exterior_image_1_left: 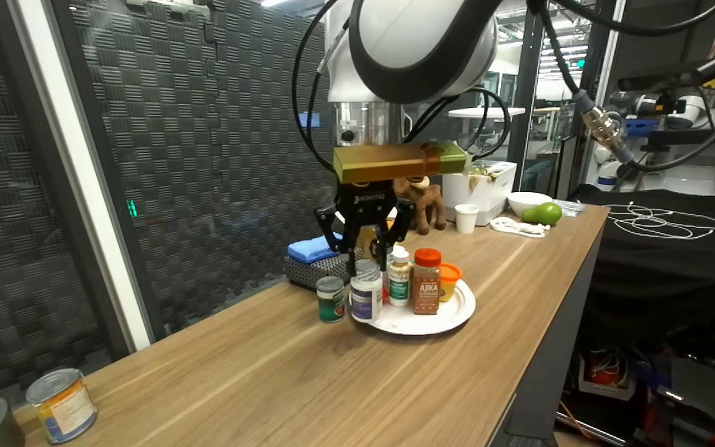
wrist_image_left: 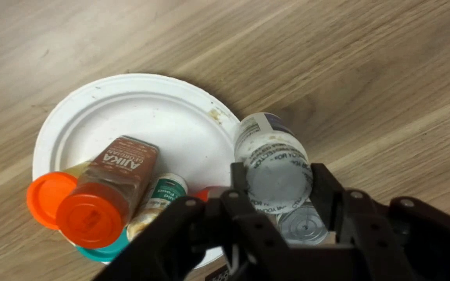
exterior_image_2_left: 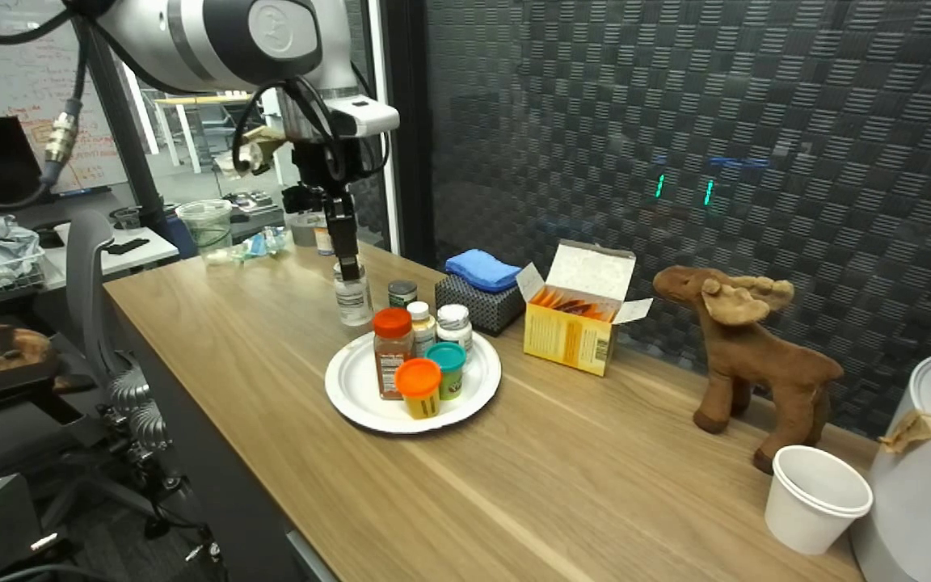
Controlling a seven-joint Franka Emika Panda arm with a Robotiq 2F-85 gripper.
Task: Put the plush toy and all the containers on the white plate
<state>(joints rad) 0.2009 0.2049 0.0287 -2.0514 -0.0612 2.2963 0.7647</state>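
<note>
Black fingers [wrist_image_left: 326,187] set narrow, holding a white bottle with a purple-and-white label [exterior_image_1_left: 367,304] by its top, one on each side. Print rings the grey top, only partly legible. Bottle upright, just beside the round white plate [wrist_image_left: 143,84]; cannot tell whether its base touches the wooden surface [exterior_image_2_left: 530,453].

Close by, off the plate: small green can with a grey lid [exterior_image_1_left: 331,301]; the wrist view shows little beyond its lid.

On the plate, crowded together: red-lidded clear jar marked AJIKA [exterior_image_1_left: 426,288]; yellow tub with an orange lid [exterior_image_2_left: 421,396]; green tub with a teal lid [exterior_image_2_left: 449,376], mostly hidden in the wrist view; slim white bottle with a green label [exterior_image_1_left: 399,285]; white-capped bottle [exterior_image_2_left: 455,323], lower part covered by neighbours. A red object [wrist_image_left: 206,193] peeks out beside the fingers, too little showing to name.

Farther out: brown plush moose [exterior_image_2_left: 756,356] standing on the surface, well apart from the plate; in an exterior view its head is partly hidden behind a gold-green block [exterior_image_1_left: 388,164] at the wrist. Metal can with a yellow-orange label [exterior_image_1_left: 67,410] beside a grey tape roll [exterior_image_1_left: 0,422], the roll cut off by the frame edge.
</note>
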